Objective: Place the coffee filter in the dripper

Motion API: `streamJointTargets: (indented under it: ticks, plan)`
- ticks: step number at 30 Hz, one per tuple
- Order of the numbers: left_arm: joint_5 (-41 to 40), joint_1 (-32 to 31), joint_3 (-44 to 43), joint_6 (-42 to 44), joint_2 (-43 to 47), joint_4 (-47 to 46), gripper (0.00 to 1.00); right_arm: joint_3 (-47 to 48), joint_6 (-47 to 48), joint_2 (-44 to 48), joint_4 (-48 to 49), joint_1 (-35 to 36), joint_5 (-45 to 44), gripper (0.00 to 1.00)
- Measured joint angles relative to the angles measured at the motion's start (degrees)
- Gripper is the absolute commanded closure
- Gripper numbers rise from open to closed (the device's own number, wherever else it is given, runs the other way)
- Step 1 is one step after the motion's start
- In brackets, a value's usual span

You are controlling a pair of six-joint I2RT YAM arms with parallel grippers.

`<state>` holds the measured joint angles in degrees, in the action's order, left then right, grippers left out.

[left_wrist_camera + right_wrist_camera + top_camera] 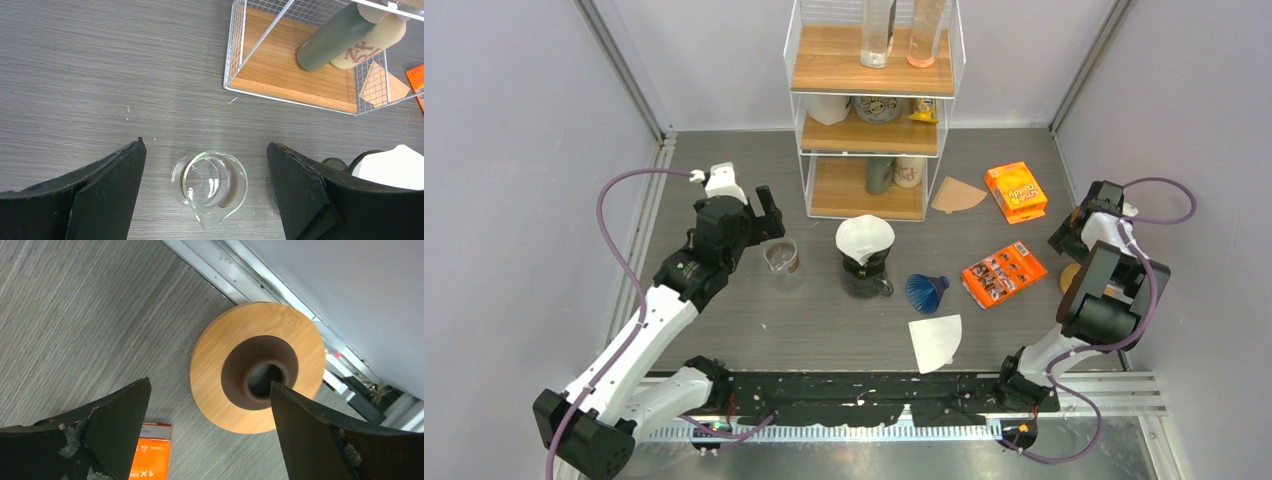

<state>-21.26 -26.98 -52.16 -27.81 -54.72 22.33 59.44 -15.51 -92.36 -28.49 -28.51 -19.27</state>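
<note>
A white coffee filter point(865, 238) stands opened as a cone in the dripper on the dark glass carafe point(865, 277) at the table's middle; its edge shows in the left wrist view point(395, 165). A second white filter point(935, 341) lies flat near the front edge. My left gripper point(767, 222) point(205, 145) is open above a small glass beaker point(781, 256) point(210, 182), touching nothing. At the far right, my right gripper point(1069, 240) point(210, 384) hangs open over a round wooden disc point(1072, 279) point(215, 375) with a brown hollow centre.
A wire-and-wood shelf rack point(872, 110) point(280, 75) holding cups and bottles stands at the back. A brown filter point(957, 195), two orange packets point(1016, 190) point(1004, 272) point(150, 452) and a blue ribbed cone point(926, 291) on its side lie right of the carafe.
</note>
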Motion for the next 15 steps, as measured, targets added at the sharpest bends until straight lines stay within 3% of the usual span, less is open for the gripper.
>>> streamJointTargets:
  ticks: [4, 15]
  plan:
    - [0.0, 0.0, 0.0, 0.0, 0.0, -0.04, 0.01, -0.24, 1.11, -1.97, 1.31, -0.11, 1.66, 0.14]
    - [-0.07, 0.02, -0.11, 0.02, -0.09, -0.2, 0.01, -1.99, 1.95, -2.14, 3.17, -0.24, 1.49, 0.15]
